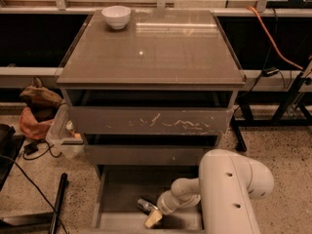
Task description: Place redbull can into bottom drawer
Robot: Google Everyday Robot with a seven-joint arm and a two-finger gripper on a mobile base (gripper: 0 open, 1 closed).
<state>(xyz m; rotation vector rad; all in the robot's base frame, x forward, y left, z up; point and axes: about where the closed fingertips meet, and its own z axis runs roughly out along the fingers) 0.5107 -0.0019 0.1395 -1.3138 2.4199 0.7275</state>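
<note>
The bottom drawer (117,189) is pulled open under the cabinet, showing its flat grey floor. My gripper (151,213) reaches down into it from the right, at the end of my white arm (229,189). The redbull can (144,204), a small silver shape, lies right at the gripper's tip, low in the drawer near its front middle. I cannot tell whether the can rests on the floor or is held just above it.
A white bowl (116,16) stands at the cabinet top's back left. The scratched upper drawer (151,121) and the middle drawer (146,154) are slightly open. Bags (36,111), a plastic bin (61,138) and cables lie on the floor to the left. An orange cable (273,38) runs at the right.
</note>
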